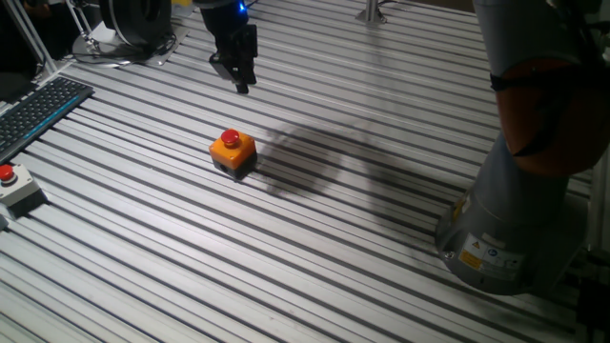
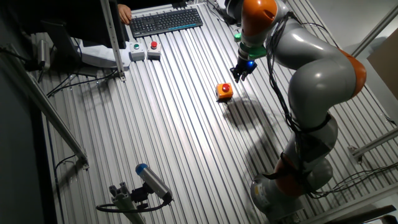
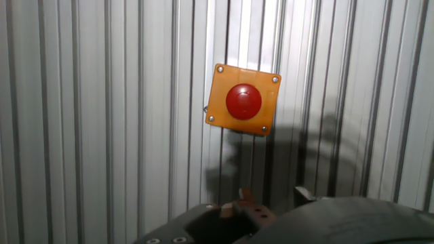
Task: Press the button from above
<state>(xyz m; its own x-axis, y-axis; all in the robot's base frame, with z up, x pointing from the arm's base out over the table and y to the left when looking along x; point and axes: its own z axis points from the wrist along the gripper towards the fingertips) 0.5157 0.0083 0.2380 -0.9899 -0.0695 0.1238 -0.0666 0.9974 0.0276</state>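
Clearly the approach is the step in hand: the pincer [image 1: 238,78] hangs in the air above the worktop [image 1: 315,257], with nothing between its fingers and no contact with the button [image 1: 231,138]. The fingers are slightly parted; the hand view shows only dark parts of the hand along its lower edge.

The button, a red cap on a small orange box with a dark base, sits upright out in the middle of the worktop, well apart from every edge. A second red button on a pale box [image 1: 13,184] rests near the edge where the keyboard [image 1: 36,110] lies; that one is not the target.

In the hand view the red cap [image 3: 243,101] lies above the middle of the picture and slightly to the right, so the pincer looks not quite centred over it. One fixed view agrees, showing the pincer near the button but offset to one side and high.

By my reading, the next move calls for a short sideways correction until the cap lies straight below the fingertips, then a vertical descent onto the cap alone, without catching the rim of the orange box or pushing it across the slats.
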